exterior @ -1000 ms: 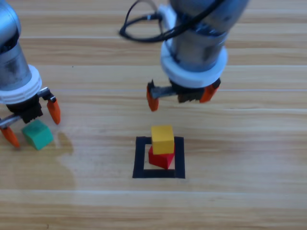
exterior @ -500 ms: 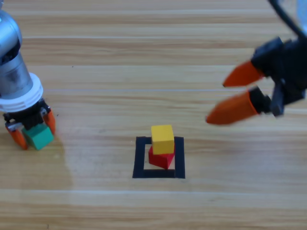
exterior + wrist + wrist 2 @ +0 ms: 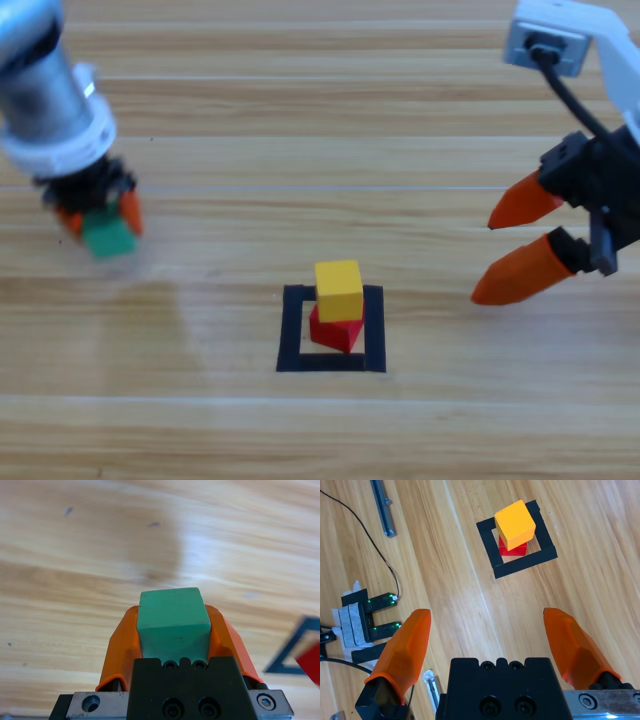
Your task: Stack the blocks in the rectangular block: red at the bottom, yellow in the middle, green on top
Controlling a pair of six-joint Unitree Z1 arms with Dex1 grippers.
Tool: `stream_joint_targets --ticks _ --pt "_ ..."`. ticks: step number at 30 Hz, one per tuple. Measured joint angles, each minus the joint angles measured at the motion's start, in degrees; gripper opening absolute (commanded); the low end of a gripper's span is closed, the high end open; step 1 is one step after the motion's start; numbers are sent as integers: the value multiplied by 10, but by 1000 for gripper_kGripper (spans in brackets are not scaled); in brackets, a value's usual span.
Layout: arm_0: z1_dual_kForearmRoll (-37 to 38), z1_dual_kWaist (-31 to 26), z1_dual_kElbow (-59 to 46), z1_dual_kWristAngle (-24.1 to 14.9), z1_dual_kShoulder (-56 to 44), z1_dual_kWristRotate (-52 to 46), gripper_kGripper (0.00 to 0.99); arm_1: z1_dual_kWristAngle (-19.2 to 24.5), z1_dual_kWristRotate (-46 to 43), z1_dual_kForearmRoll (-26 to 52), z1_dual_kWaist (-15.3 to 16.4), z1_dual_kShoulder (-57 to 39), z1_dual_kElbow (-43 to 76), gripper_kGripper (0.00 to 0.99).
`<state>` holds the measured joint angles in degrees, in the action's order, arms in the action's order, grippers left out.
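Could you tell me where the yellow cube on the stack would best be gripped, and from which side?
Probably from above, pinching two opposite vertical faces of the yellow cube. It sits on the red cube inside the black tape rectangle, so its sides stand clear and a low sideways approach might knock the stack.

**Bright, even light with motion blur at the left**

The table (image 3: 420,430) is brightly and evenly lit, with soft sheen bands across the wood. In the high view the left gripper (image 3: 98,215) and green (image 3: 108,236) are smeared by motion blur, a faint shadow spreading below them. In the left wrist view green (image 3: 172,617) is sharp, the wood behind soft, with a pale glare patch and a dim shadow. The right wrist view is crisp.
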<state>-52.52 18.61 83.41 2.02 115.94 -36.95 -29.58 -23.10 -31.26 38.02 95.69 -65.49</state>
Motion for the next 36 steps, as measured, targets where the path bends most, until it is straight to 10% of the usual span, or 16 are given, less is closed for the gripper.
stream_joint_targets --ticks 4,23,36 --pt "-98 58 136 -9 5 69 18 -20 -11 -3 -28 -5 13 990" --pt "-266 226 392 4 89 106 25 -21 -15 -4 -39 -57 37 990" --pt "-273 264 401 -19 98 -72 28 -25 -15 -4 -39 -57 38 990"
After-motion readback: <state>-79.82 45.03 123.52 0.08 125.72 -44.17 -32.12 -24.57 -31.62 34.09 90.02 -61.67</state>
